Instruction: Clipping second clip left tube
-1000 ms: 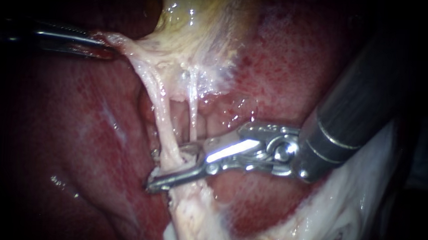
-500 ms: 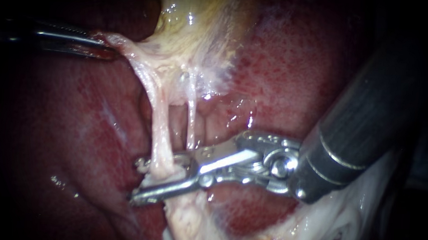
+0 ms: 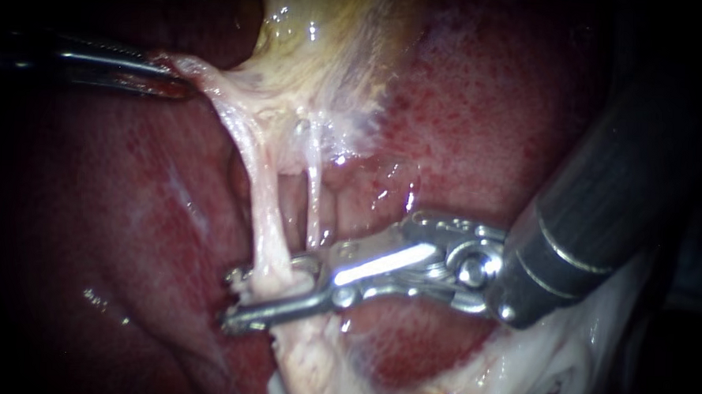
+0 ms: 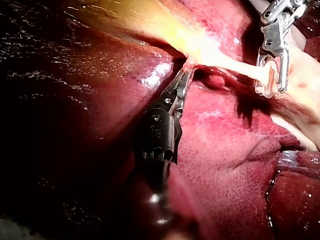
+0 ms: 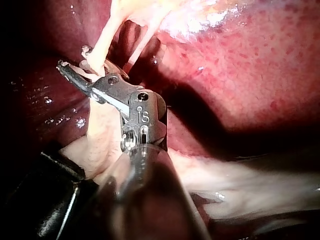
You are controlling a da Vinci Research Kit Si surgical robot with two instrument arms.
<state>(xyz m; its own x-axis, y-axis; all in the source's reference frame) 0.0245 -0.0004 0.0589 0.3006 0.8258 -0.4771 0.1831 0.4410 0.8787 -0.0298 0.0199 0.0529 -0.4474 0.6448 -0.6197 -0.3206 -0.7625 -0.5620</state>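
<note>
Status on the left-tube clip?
Done: left instrument's end effector holds the pale tissue taut, exposing the left tube. In hand: right instrument's end effector straddles that tube, jaws open. Left: close, release the clip, withdraw; I can't make out any seated clip.

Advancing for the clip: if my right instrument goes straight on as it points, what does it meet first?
The left tube: it already lies between the open jaws of the right instrument. Beyond the tips, probably liver; depth is unclear.
</note>
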